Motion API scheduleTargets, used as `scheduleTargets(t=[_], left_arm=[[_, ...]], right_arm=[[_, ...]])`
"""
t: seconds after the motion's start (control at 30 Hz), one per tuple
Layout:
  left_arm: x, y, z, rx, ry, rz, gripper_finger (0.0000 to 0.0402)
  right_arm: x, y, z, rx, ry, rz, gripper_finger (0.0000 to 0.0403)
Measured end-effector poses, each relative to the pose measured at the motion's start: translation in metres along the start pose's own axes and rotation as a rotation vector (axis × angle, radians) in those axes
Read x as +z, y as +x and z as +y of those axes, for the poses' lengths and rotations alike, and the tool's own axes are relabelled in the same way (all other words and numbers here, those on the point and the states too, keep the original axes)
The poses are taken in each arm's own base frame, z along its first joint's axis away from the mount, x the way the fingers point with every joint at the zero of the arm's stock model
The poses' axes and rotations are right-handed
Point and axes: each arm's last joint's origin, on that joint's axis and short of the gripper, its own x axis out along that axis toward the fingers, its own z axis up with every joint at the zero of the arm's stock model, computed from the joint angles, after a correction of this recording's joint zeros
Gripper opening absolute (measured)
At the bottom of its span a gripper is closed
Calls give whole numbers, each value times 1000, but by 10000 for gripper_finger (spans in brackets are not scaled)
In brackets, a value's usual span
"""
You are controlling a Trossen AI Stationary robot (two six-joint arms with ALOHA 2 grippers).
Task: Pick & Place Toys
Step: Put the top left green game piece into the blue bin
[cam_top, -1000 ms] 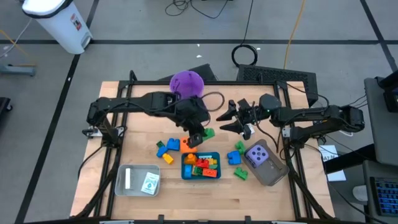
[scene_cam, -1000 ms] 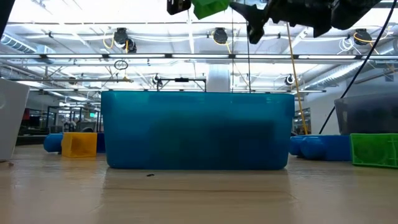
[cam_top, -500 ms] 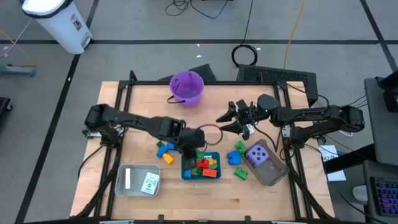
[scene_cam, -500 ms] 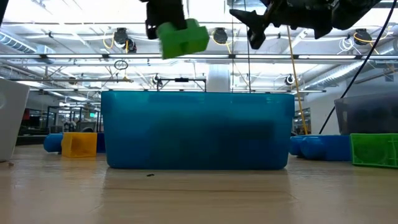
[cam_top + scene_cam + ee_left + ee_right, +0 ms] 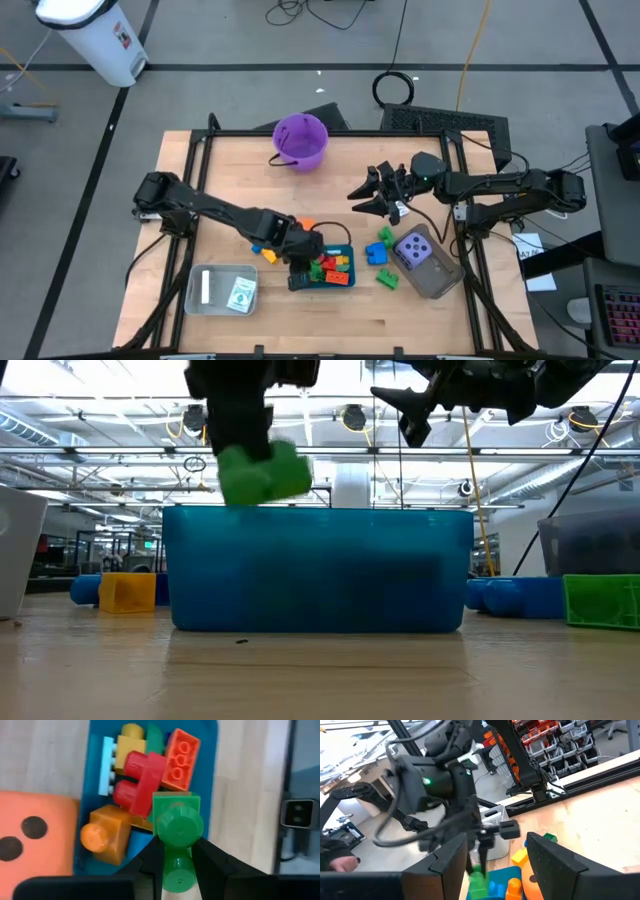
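Brick in your left gripper (image 5: 177, 865): green brick (image 5: 176, 822), glossy plastic.
Tray beneath it: teal tray (image 5: 210, 780), smooth plastic.
Table (image 5: 230, 180): pale matt wood.

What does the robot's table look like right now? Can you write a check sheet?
Surface: wooden table.
Job's things: green brick held over the teal tray of bricks; orange die beside it; purple die in grey tray.
Clutter: purple bucket; clear tray with card.
Grippers: left gripper shut on brick; right gripper open, raised, empty.
Cables: coil on floor.
Surroundings: white bin.
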Motion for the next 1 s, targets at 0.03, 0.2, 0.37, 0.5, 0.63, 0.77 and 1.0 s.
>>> scheduleTargets(t=[0.03, 0.2, 0.37, 0.5, 0.63, 0.77, 1.0], left_arm=[[-1, 2, 2, 17, 0, -2, 88], [-3, 6, 11, 54, 15, 7, 88], [-4, 10, 13, 57, 54, 30, 88], [-6, 16, 16, 9, 66, 96, 89], [-7, 21, 19, -1, 57, 133, 112], [-6, 21, 24, 6, 36, 137, 165], [8, 6, 35, -58, -32, 126, 238]], right_arm=[[0, 0, 0, 2, 1, 1, 196], [0, 0, 0, 3, 22, 1, 196], [-1, 0, 0, 1, 25, 6, 196], [-2, 1, 1, 5, 26, 12, 196], [-3, 1, 2, 7, 26, 25, 196], [-5, 1, 1, 3, 28, 30, 196], [-16, -2, -3, -12, 49, 59, 196]])
